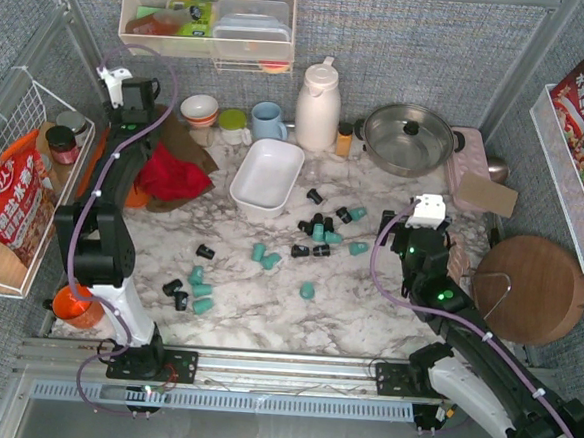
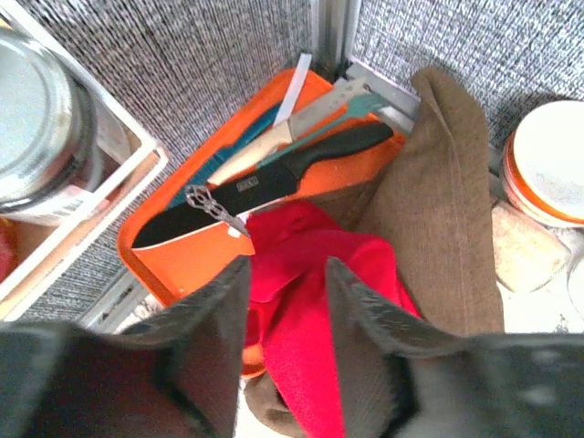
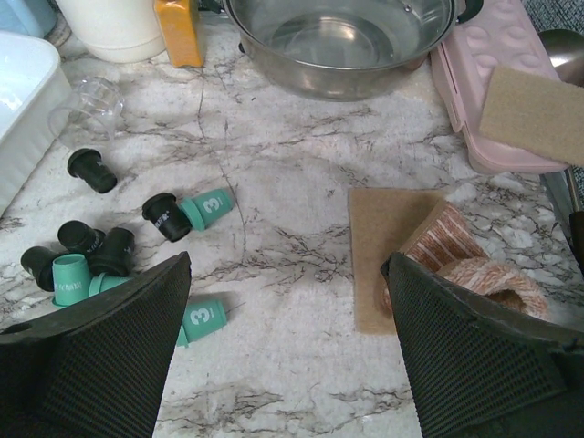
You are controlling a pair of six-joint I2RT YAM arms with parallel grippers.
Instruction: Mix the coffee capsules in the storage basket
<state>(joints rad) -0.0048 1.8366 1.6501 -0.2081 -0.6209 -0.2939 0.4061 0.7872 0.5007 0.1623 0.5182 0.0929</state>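
The white storage basket [image 1: 242, 190] stands with nothing in it at the back middle of the marble table; its corner shows in the right wrist view [image 3: 23, 100]. Teal and black coffee capsules lie scattered on the table: one cluster [image 1: 321, 231] right of the basket, another [image 1: 192, 292] at the near left, and several loose ones [image 1: 264, 255] between. My right gripper [image 3: 287, 260] hovers open over bare marble, with a teal capsule [image 3: 205, 319] by its left finger. My left gripper [image 2: 287, 265] is far back left, jaws parted above a red cloth [image 2: 310, 301].
An orange tray [image 2: 173, 265] with knives lies beside the red cloth and a brown cloth [image 2: 438, 201]. A white jug [image 1: 318, 106], a steel pan [image 1: 408, 137], a pink box [image 1: 471, 161], coasters [image 3: 456, 260] and a round wooden board [image 1: 528, 289] ring the back and right. A wire rack [image 1: 13, 200] hangs on the left.
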